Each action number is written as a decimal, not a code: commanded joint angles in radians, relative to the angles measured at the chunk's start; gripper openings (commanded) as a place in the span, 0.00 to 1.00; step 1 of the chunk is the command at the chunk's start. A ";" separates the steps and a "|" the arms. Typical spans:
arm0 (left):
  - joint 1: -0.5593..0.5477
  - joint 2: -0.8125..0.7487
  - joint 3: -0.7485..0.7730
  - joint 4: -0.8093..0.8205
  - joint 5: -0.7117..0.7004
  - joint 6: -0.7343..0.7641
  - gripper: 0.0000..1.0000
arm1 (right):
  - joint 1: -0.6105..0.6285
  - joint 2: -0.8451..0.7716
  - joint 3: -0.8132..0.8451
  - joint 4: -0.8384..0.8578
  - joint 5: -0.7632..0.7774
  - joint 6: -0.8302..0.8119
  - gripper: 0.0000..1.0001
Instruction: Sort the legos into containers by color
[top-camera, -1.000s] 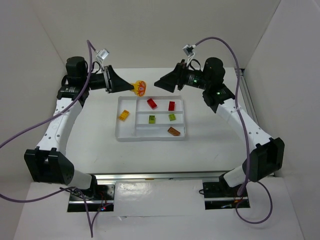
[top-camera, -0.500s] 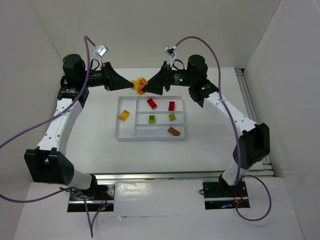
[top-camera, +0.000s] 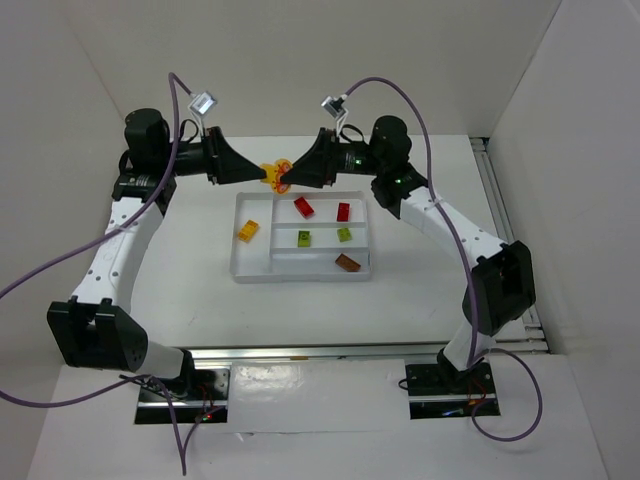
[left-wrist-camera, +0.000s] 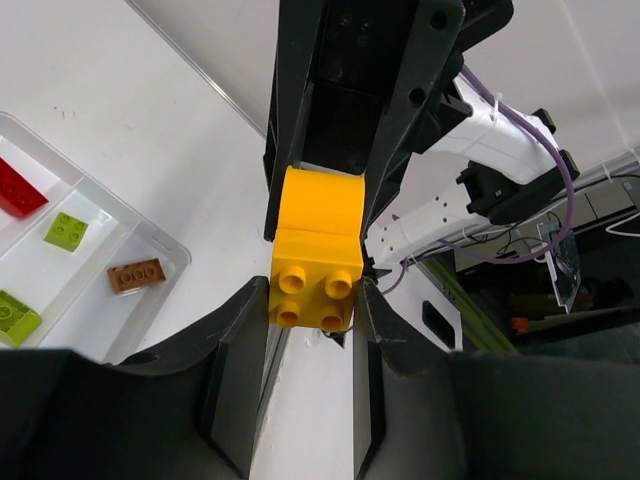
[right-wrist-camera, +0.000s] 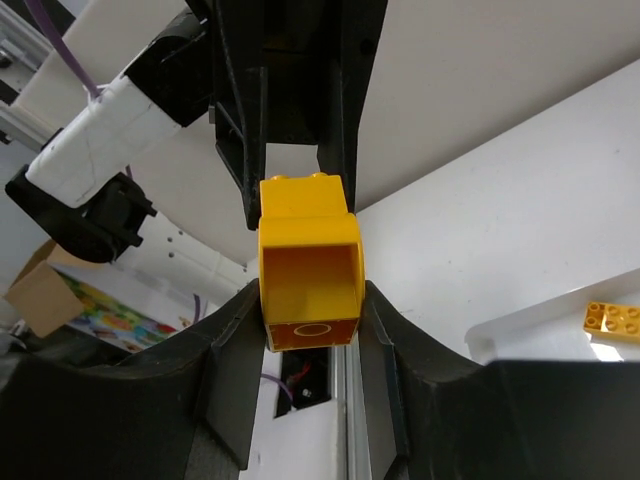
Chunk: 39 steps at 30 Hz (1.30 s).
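A yellow lego (left-wrist-camera: 314, 259) with an orange part hangs in the air just beyond the far edge of the tray (top-camera: 254, 274), pinched from both sides. My left gripper (left-wrist-camera: 310, 302) is shut on its studded end. From the right, my right gripper (right-wrist-camera: 311, 312) is shut on the hollow end of that yellow lego (right-wrist-camera: 309, 256). In the top view the two grippers meet nose to nose at the lego (top-camera: 280, 175). In the tray lie a yellow lego (top-camera: 247, 230), two red legos (top-camera: 303, 207), two green legos (top-camera: 303, 238) and a brown lego (top-camera: 347, 263), each colour in its own compartment.
White walls close in the table at the back and on both sides. Purple cables loop above both arms. The left wrist view catches the tray corner (left-wrist-camera: 172, 262) with a brown brick (left-wrist-camera: 135, 275). The right wrist view catches the tray rim (right-wrist-camera: 505, 335).
My right arm has swung left up to the left gripper, and its jaws have closed on the lego's free end. The left gripper has kept its hold and place.
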<state>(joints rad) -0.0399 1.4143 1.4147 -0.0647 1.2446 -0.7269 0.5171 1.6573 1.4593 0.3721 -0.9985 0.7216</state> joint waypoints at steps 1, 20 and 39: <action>0.002 -0.017 0.044 -0.006 -0.002 0.035 0.00 | 0.009 -0.022 -0.014 0.166 -0.046 0.059 0.10; 0.060 0.017 -0.124 -0.586 -0.688 0.351 0.00 | -0.035 -0.033 -0.021 -0.465 0.484 -0.198 0.00; -0.098 0.212 -0.226 -0.537 -1.041 0.300 1.00 | 0.072 0.456 0.395 -0.653 0.644 -0.272 0.00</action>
<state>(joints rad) -0.1364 1.6886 1.1286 -0.5648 0.2607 -0.4255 0.5735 2.0418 1.7508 -0.2401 -0.3695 0.4866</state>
